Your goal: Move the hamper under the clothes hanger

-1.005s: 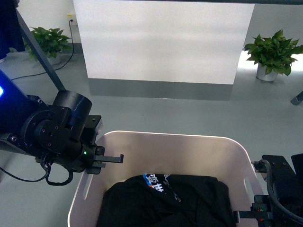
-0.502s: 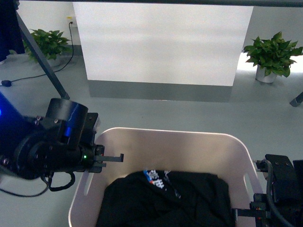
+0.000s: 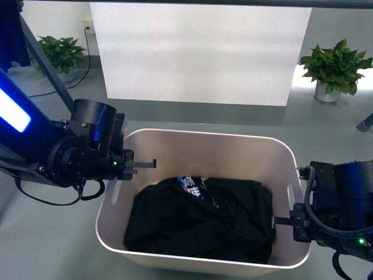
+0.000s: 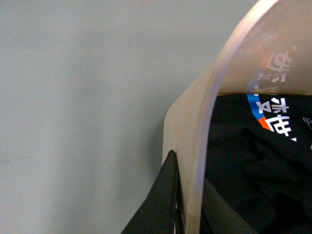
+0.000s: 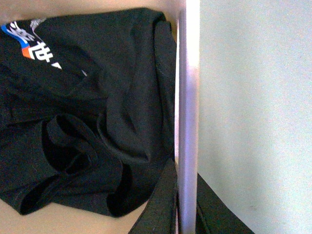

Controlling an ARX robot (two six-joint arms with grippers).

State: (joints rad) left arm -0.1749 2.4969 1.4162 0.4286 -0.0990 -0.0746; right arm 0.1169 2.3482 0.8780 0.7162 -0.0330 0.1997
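The beige hamper stands on the grey floor in the front view, with black clothes inside it. My left gripper is shut on the hamper's left wall. My right gripper is shut on its right wall. In both wrist views one finger sits inside the wall and one outside. The clothes hanger shows as a dark horizontal bar along the top edge of the front view and a slanted leg at the far left.
A white panel stands ahead on the floor. Potted plants stand at the back left and back right. A black cable runs across the floor at the left. Another dark leg shows at the right edge.
The hamper has moved forward, away from me, with both grippers holding it; more of its near rim and the clothes now shows. My left arm has stretched out further.
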